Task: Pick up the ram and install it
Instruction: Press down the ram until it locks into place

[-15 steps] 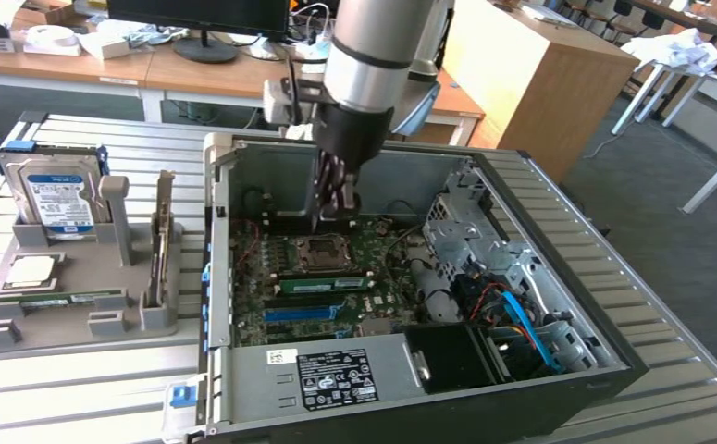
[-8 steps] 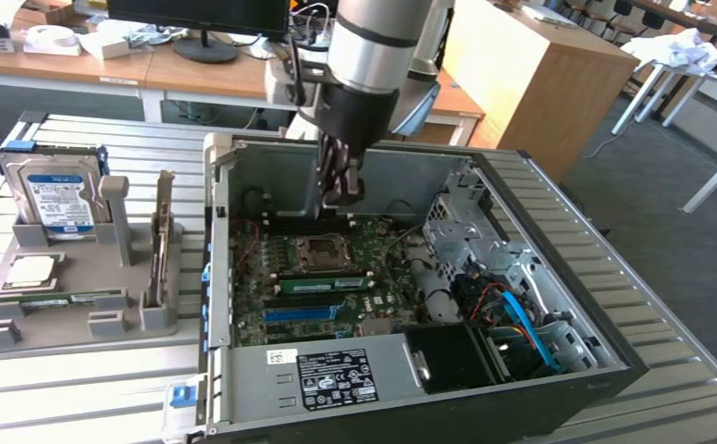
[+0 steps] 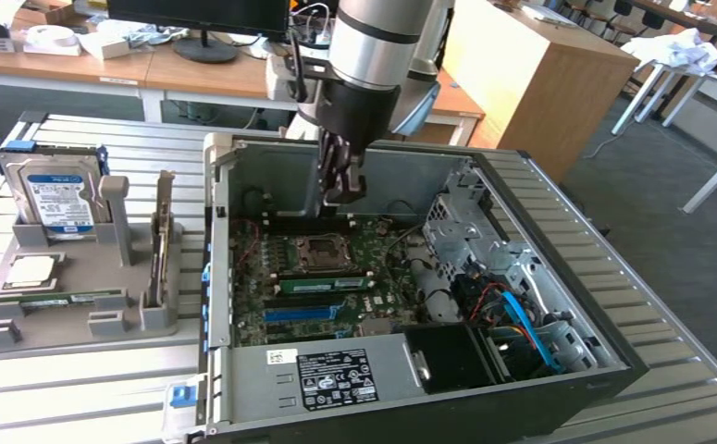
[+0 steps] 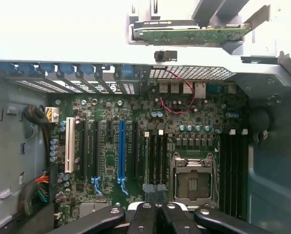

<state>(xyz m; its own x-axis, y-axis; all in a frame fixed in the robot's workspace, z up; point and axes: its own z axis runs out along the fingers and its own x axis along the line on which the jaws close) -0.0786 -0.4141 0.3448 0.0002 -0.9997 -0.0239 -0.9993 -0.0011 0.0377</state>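
Hanging over the open computer case point(image 3: 414, 176) at 12 o'clock of the CPU socket point(image 3: 324, 250), the pincer point(image 3: 343, 192) is closed tight. The ram point(image 3: 321, 282) stands in a motherboard slot at 6 o'clock of that socket, its long axis running 9-to-3.

Even, bright daylight fills the exterior view, with pale sheen on the ribbed silver metal table point(image 3: 74, 388) — strongest toward 9 o'clock. The open black computer case point(image 3: 556, 388) holds deep shadow at 5 o'clock. In the wrist view the area above the green motherboard point(image 4: 135, 122) is blown out white — detail is soft throughout.
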